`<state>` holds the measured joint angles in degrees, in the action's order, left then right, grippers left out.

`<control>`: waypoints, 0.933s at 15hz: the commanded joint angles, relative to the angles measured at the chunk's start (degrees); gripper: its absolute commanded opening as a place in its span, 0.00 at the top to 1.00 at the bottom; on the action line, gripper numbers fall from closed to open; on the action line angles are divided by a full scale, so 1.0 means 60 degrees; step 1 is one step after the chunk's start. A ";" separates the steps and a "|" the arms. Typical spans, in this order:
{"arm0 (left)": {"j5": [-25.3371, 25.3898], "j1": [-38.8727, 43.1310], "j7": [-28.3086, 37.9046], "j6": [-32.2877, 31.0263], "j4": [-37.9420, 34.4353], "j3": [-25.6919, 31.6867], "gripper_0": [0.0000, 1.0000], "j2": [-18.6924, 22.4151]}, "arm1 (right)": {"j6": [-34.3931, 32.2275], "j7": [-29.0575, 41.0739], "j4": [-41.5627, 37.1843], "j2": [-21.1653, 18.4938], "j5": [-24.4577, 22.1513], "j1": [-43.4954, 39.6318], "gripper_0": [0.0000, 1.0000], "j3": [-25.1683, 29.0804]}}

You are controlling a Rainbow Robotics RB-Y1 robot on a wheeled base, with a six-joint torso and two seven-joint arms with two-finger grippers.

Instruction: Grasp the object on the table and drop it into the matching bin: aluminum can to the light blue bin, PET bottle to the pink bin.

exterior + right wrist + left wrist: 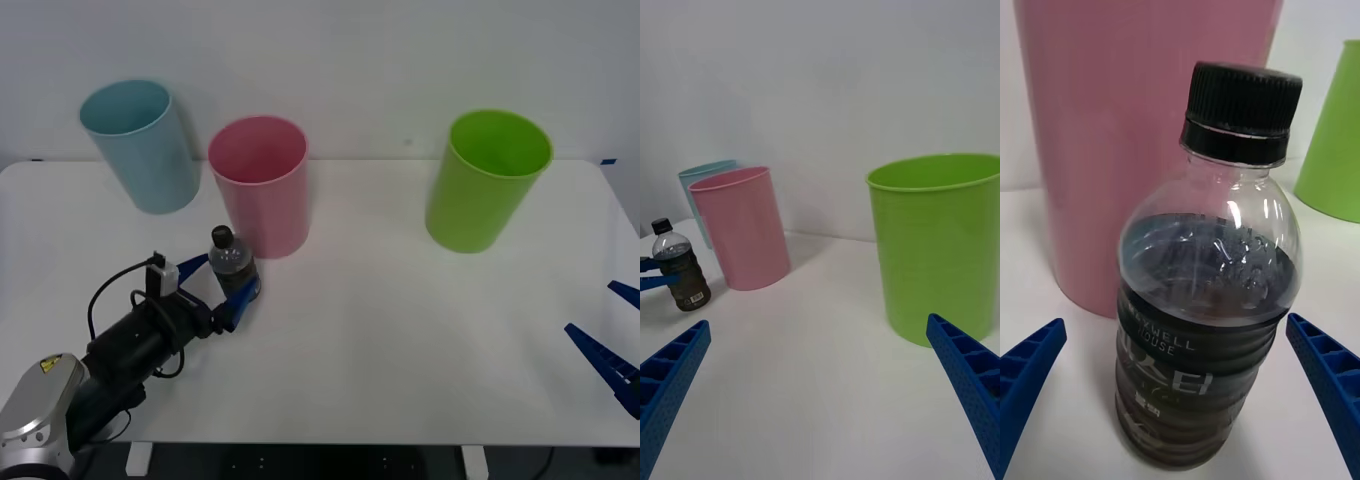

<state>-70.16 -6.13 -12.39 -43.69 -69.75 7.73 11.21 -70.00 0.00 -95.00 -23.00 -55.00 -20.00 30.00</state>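
Note:
The PET bottle (232, 264) (1206, 300) stands upright on the white table (400, 340), just in front of the pink bin (260, 190) (1112, 112). It has a black cap, dark liquid and a dark label. My left gripper (225, 285) (1174, 326) is open, one blue finger on each side of the bottle with a gap to it. The light blue bin (140, 150) stands left of the pink one. My right gripper (590, 308) (818, 326) hangs open and empty at the table's right edge. From there I see the bottle (681, 270) beside the pink bin (745, 225).
A lime green bin (485, 185) (940, 247) stands at the back right of the table. The wide stretch of tabletop between the pink and green bins is bare. A white wall rises behind the bins.

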 commanded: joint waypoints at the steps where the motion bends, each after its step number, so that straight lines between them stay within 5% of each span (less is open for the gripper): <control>1: -0.0289 -0.0180 -0.0030 0.0089 0.0111 0.0089 0.00 -0.0183 | 0.0000 0.0000 0.0000 0.0000 0.0000 0.0000 0.00 0.0000; 9: -0.0509 -0.0195 -0.0118 0.0103 0.0111 0.0207 0.00 -0.0447 | 0.0000 0.0000 0.0000 0.0000 0.0000 0.0000 0.00 0.0000; 10: -0.0509 -0.0195 -0.0118 0.0103 0.0111 0.0207 0.21 -0.0447 | 0.0000 0.0000 0.0000 0.0000 0.0000 0.0000 0.00 0.0000; 11: -0.0509 -0.0195 -0.0148 0.0103 0.0111 0.0207 0.64 -0.0432 | 0.0000 0.0000 0.0000 0.0000 0.0000 0.0000 0.00 0.0000; 12: -0.0509 -0.0195 -0.0177 0.0103 0.0111 0.0192 0.89 -0.0447 | 0.0000 0.0000 0.0000 0.0000 0.0000 0.0000 0.00 0.0000; 13: -0.0509 -0.0195 -0.0206 0.0103 0.0111 0.0192 1.00 -0.0447 | 0.0000 0.0000 0.0000 0.0000 0.0000 0.0000 0.00 0.0000; 14: -0.0524 -0.0195 -0.0235 0.0103 0.0111 0.0177 1.00 -0.0432 | 0.0000 0.0000 0.0000 0.0000 0.0000 0.0000 0.00 0.0000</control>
<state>-73.24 -7.31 -13.67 -43.04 -69.08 8.85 8.55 -70.00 0.00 -95.00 -23.00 -55.00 -20.00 30.00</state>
